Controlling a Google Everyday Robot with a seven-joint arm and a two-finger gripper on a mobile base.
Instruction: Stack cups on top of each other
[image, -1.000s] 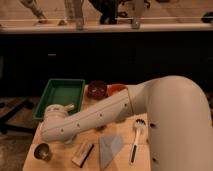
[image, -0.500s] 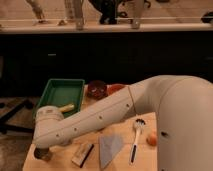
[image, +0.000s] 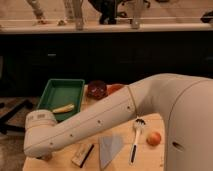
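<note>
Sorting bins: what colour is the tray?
Green tray, camera view; gripper hidden below the arm.

White arm (image: 100, 125), green tray (image: 60, 92), dark brown bowl (image: 96, 89), orange ball (image: 154, 138), grey cloth (image: 110, 148), tan desk (image: 150, 157).

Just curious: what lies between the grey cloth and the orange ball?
A white spoon, seen in the camera view; the pincer is down at the table's near-left corner.

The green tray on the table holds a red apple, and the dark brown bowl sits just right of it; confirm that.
One detail is wrong. The camera view shows the green tray holding a pale yellow, banana-like item, not a red apple. The dark brown bowl does sit just right of it. The gripper is hidden low at the table's left edge, behind the arm.
</note>
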